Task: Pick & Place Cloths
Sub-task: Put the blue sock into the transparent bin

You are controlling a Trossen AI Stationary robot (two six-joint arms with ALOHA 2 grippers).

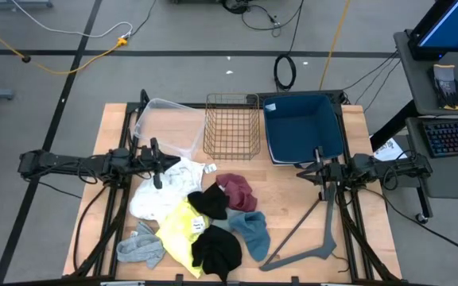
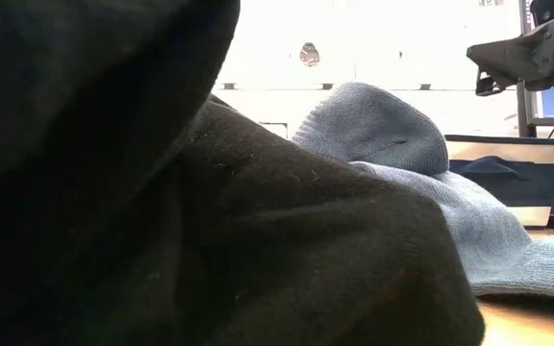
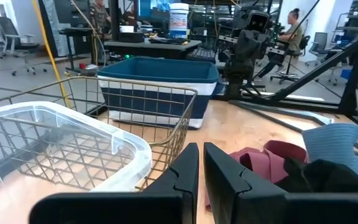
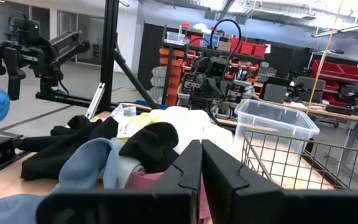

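Between both arms' closed fingers, cloths [image 1: 193,218].

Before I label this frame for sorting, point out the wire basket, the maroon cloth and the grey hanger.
wire basket [image 1: 231,127], high view, on its mesh floor.
maroon cloth [image 1: 238,191], high view, middle of the bunched fabric.
grey plastic hanger [image 1: 318,231], high view, on the long straight arm.

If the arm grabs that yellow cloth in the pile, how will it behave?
The yellow cloth would probably sag limply, since it lies crumpled. It likely drags neighbours along: two black cloths overlap it.
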